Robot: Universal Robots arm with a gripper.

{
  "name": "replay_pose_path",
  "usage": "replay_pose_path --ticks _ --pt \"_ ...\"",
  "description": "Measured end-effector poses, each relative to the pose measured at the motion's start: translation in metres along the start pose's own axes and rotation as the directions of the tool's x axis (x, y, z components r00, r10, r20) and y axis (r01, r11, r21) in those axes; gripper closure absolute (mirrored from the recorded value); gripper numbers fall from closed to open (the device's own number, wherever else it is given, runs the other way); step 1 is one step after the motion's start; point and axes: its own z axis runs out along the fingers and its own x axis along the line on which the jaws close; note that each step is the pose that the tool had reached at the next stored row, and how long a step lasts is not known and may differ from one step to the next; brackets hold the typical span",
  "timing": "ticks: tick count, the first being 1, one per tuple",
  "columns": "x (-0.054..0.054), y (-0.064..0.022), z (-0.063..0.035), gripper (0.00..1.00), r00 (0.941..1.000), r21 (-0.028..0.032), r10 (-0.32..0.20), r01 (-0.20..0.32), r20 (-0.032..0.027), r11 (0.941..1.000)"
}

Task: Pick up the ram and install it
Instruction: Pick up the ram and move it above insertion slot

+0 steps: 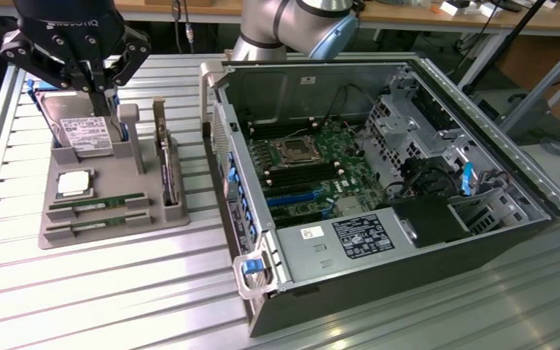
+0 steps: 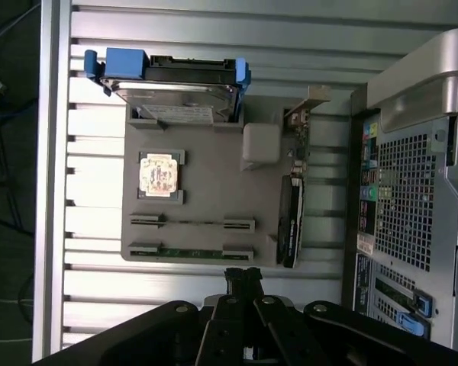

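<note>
Hand: black robot hand (image 1: 103, 108), fingers closed together, empty, above the grey plastic holder (image 1: 129, 182).
Ram: long thin green ram stick (image 1: 97, 202) lies in a holder slot.

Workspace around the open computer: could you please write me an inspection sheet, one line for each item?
Surface: slatted metal table carrying a grey holder and an open computer case.
Job's things: two ram sticks lie flat in the holder's slots, untouched.
Clutter: hard drive, processor chip and expansion card, all in the holder.
Grippers: gripper shut, holding nothing, above the holder's ram slot end.
Cables: dark cables inside the case.
Surroundings: wooden benches behind the table.
</note>
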Motion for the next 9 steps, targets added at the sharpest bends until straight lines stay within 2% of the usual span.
replay_pose_path --ticks 9 --pt "0.0 0.0 0.0 0.9 0.9983 -0.0015 -0.058 0.058 -0.0023 0.9983"
